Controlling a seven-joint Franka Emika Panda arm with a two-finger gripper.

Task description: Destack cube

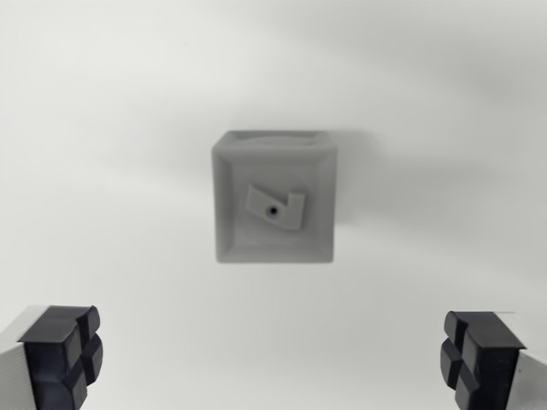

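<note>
Claw [273, 359] wide apart — cube [274, 198] between, clear on all edges

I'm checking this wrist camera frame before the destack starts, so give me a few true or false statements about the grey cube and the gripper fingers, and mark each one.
1. The grey plastic cube lies in the upper middle of the wrist view, above the fingertips in the picture. True.
2. The gripper is shut on the cube. False: the two dark fingers stand wide apart at the bottom corners, touching nothing.
3. A small raised piece with a dark hole sits on the cube's top face. True.
4. The cube touches the finger at the wrist view's right. False: bare pale surface separates them.
5. Several coloured blocks lie scattered around. False: only the grey cube shows; whether another sits beneath it cannot be told.
</note>
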